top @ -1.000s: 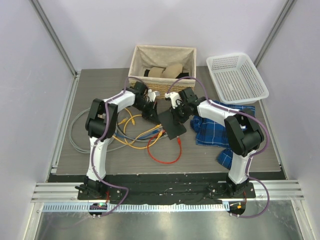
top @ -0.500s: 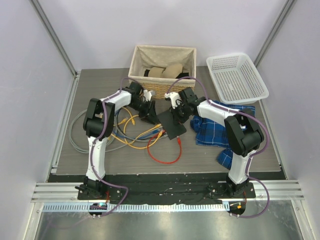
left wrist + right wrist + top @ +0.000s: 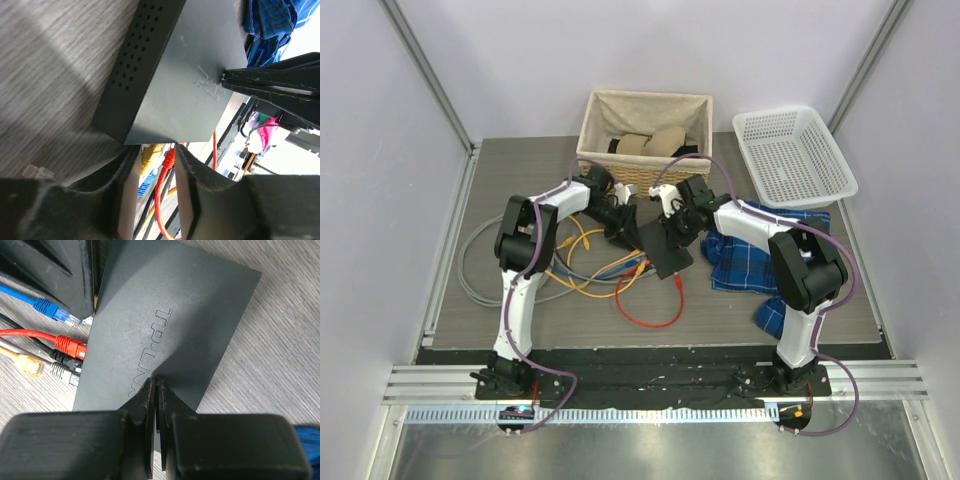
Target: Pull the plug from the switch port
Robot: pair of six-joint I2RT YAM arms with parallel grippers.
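The black switch (image 3: 665,252) lies at the table's middle, also seen in the left wrist view (image 3: 185,75) and the right wrist view (image 3: 165,320). A red plug (image 3: 70,346) sits in its socket edge, with grey and black plugs (image 3: 64,371) beside it. My left gripper (image 3: 625,228) is at that edge, its jaws apart (image 3: 155,165) with the red plug (image 3: 170,156) and a yellow plug (image 3: 149,151) between them. My right gripper (image 3: 672,222) is shut, its tips (image 3: 156,384) pressed down on the switch's top.
Yellow, blue and grey cables (image 3: 585,265) lie tangled left of the switch, with a red cable loop (image 3: 650,312) in front. A blue checked cloth (image 3: 760,255) lies to the right. A wicker basket (image 3: 645,135) and a white plastic basket (image 3: 792,155) stand behind.
My left gripper drew a little left away from the switch, then came back to its socket edge. The right arm and the switch have not moved.
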